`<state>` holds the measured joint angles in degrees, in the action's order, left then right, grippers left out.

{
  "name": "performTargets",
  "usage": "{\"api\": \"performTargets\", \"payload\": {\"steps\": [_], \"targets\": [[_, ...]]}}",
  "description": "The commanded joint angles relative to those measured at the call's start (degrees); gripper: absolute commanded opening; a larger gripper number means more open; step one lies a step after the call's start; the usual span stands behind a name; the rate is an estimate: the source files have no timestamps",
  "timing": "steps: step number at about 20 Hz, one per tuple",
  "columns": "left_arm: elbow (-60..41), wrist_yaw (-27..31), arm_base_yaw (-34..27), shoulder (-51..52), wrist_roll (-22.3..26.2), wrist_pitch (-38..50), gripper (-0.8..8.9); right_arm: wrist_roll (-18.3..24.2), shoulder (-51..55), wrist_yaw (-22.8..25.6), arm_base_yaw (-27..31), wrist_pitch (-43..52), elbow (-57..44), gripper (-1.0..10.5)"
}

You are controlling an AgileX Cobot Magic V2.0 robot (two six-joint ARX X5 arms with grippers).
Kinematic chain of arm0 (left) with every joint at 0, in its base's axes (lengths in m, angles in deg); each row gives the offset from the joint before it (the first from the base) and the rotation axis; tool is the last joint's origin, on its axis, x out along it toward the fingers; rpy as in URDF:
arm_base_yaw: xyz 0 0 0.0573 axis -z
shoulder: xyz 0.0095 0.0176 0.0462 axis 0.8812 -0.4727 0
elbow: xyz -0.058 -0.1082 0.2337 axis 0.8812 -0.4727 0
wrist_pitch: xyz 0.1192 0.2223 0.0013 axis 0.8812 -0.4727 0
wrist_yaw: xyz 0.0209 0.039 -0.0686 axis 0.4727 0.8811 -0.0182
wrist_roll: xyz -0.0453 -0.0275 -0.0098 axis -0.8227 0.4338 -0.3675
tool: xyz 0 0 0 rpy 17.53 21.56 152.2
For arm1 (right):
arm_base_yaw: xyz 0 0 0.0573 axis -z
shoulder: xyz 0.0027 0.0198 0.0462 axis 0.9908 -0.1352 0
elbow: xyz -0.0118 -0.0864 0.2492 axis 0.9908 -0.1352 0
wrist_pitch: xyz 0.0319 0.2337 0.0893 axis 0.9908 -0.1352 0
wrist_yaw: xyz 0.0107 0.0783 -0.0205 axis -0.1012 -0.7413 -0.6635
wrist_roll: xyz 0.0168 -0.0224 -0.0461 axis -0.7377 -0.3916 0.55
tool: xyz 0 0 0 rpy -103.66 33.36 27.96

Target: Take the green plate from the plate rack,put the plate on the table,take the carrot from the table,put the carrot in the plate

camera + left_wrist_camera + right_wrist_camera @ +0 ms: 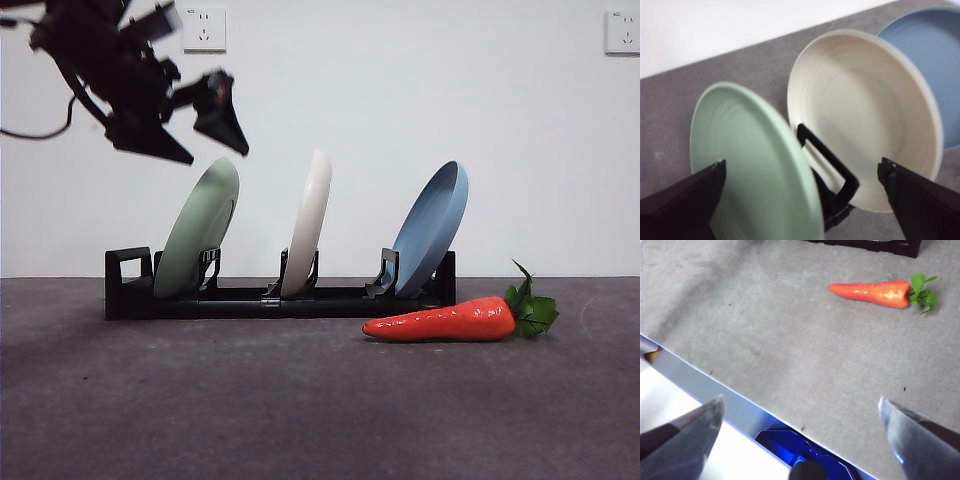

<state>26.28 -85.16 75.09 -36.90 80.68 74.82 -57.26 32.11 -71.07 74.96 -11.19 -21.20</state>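
The flat, dark grey, mottled table [200, 400] carries a long, low black plastic plate rack [250, 298] toward its far edge, loop end at the left. Three plates lean upright in the rack's slots: the round, matte sage-green plate [198, 230] at the left end, a cream-white plate [310, 222] in the middle and a blue plate [432, 226] at the right. The left arm's black two-jawed gripper [190, 125] hangs tilted above the green plate's upper rim, coming in from the front view's upper left. Its jaws are spread wide and hold nothing; in the left wrist view the gripper [800, 180] has the green plate's [755, 170] rim between its jaws, with no contact visible. The glossy orange-red toy carrot [442, 321] lies on its side just in front of the rack's right end, leaves to the right. The right arm's gripper [800, 407] waits over the table's near edge, jaws wide apart and empty, well apart from the carrot [871, 292]
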Motion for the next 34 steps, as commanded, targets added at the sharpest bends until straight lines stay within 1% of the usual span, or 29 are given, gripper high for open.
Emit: {"api": "performTargets", "payload": {"steps": [1, 3, 4, 8, 9, 10, 14, 21, 25, 29, 31, 32, 33, 34], "targets": [[0.2, 0.4, 0.2, -2.5, 0.8, 1.0, 5.84, -0.7, 0.0, 0.0, 0.0, 0.0, 0.1, 6.0], [0.2, 1.8, 0.6, -3.8, 0.8, 1.0, 5.81, -1.1, 0.0, 0.0, 0.0, 0.0, 0.1, 6.0], [0.2, 3.0, 0.8, -4.0, 0.8, 1.0, 5.18, -1.0, 0.0, 0.0, 0.0, 0.0, 0.1, 6.0], [0.2, 2.7, 1.1, -4.2, 0.7, 0.9, 1.23, -1.1, 0.0, 0.0, 0.0, 0.1, 0.1, 6.0], [0.2, 2.6, 1.2, -4.2, 0.7, 0.5, 0.41, -1.1, 0.0, 0.0, 0.0, 0.1, 0.1, 6.0], [0.2, 2.4, 1.2, -4.2, 0.6, 0.2, -0.15, -1.0, 0.0, 0.0, 0.0, 0.1, 0.1, 6.0], [0.2, -0.3, 1.2, -4.1, 0.2, -0.2, -0.08, -1.0, 0.0, 0.0, 0.0, 0.1, 0.1, 6.0], [0.3, -0.3, 1.2, -2.0, -3.1, -1.4, -0.08, -1.0, 0.0, 0.0, 0.0, 0.1, 0.1, 6.0], [0.3, -0.3, 1.2, 3.0, -3.8, -2.0, -0.09, -0.1, 0.0, 0.0, 0.0, 0.1, 0.1, 6.0], [0.4, -0.3, 1.3, 10.3, -4.5, -3.1, -0.08, 0.1, 0.0, 0.0, 0.0, 0.1, 0.1, 6.0], [0.4, -0.2, 1.9, 15.0, -4.5, -7.1, -0.08, 0.0, 0.0, 0.0, 0.0, 0.1, 0.1, 6.0], [0.4, 0.0, 2.6, 18.0, -4.5, -10.8, -0.08, 0.0, 0.0, 0.0, 0.0, 0.1, 0.1, 6.0], [0.4, 0.2, 3.5, 20.5, -3.8, -14.2, -0.08, 0.0, 0.0, 0.0, 0.0, 0.1, 0.1, 6.0], [0.4, 0.6, 4.9, 23.5, -2.1, -18.7, -0.08, 0.0, 0.0, 0.0, 0.0, 0.1, 0.1, 6.0]]}}
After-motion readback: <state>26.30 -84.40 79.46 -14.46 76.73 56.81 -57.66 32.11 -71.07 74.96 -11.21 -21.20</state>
